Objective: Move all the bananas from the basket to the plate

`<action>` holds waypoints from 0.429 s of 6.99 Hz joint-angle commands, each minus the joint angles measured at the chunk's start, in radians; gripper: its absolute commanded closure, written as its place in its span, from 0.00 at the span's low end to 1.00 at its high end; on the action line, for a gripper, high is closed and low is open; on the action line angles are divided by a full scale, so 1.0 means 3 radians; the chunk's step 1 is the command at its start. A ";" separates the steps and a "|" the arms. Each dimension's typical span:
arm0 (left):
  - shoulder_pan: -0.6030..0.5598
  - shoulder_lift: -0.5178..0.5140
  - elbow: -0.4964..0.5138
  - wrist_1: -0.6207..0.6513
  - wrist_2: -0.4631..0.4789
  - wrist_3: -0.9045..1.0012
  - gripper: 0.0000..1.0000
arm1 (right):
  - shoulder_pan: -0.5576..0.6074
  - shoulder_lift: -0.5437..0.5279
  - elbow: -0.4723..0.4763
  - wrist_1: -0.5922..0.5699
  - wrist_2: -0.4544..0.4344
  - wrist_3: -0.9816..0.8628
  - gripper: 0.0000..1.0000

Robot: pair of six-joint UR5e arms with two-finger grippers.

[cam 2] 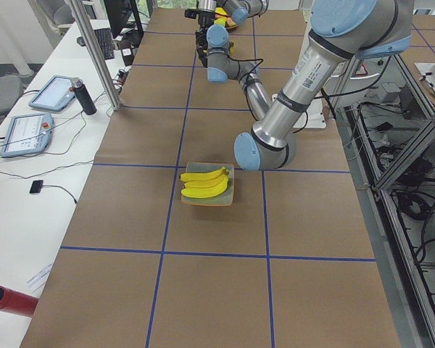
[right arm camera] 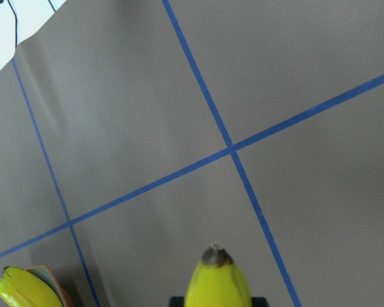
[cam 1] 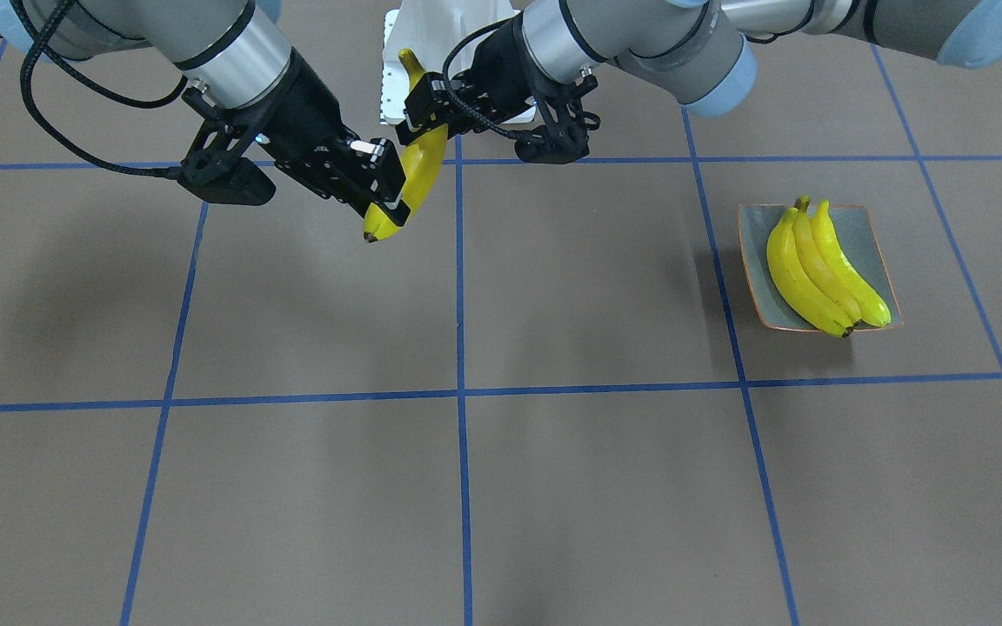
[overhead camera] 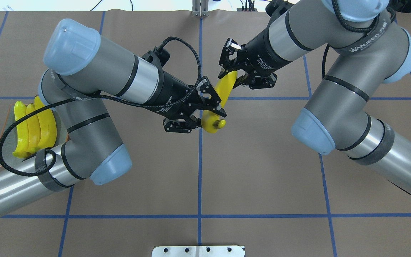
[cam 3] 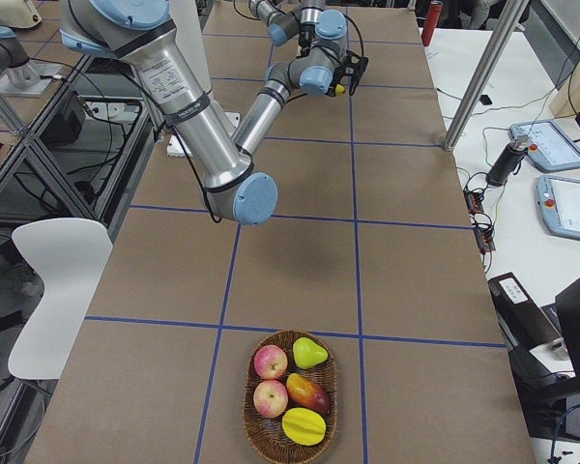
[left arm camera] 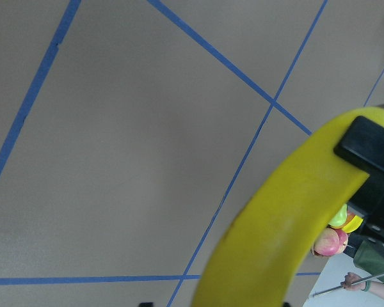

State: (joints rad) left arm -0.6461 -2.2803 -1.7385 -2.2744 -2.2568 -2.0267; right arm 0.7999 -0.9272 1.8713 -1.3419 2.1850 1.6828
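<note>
1. Bananas (cam 1: 823,265), front-facing view: three lay side by side on the plate (cam 1: 856,230). The fourth banana (cam 1: 424,165) hung in the air over the table (cam 1: 553,487), well apart from the plate. The right gripper (cam 1: 392,193) had its fingers clamped across the lower end, and the left gripper (cam 1: 427,103) appeared pinched on the upper part (a hand-over mid-way, I judged).
2. Overhead: the fourth banana (overhead camera: 223,89) bridged both grippers, with the left gripper (overhead camera: 214,101) on the end nearer the robot and the right gripper (overhead camera: 232,71) on the far end. The left arm hid only an edge of the plate.
3. Exterior left: the plate sat just beside the near arm's elbow. The grippers were too small to judge.
4. Exterior right: the basket (cam 3: 248,411) held apples (cam 3: 271,362), a pear (cam 3: 310,354) and other fruit, but no banana showed (so this one looked like the last).
5. Left wrist: a black finger pad (left arm camera: 371,150) pressed on the fourth banana.
6. Right wrist: only the banana's dark tip showed, and the fingers were barely in view.
7. Next, I judged, the right gripper would need to let go and back off before the left carried the banana to the plate. Little bare plate was left, so it would need laying parallel to the others.
</note>
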 commanded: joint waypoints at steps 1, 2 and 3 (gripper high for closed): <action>0.0001 0.0028 -0.0019 0.0003 -0.0035 -0.0009 1.00 | -0.0002 0.0002 -0.0005 0.0009 -0.0007 0.0010 0.58; 0.0001 0.0028 -0.0019 0.0009 -0.0050 -0.0014 1.00 | -0.0007 0.0007 0.0005 0.0024 -0.0012 0.0015 0.01; 0.0001 0.0033 -0.0019 0.0009 -0.0086 -0.0014 1.00 | -0.0008 0.0007 0.0006 0.0024 -0.0012 0.0015 0.00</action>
State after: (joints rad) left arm -0.6455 -2.2715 -1.7433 -2.2724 -2.2726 -2.0304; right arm 0.7987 -0.9257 1.8720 -1.3362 2.1820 1.6867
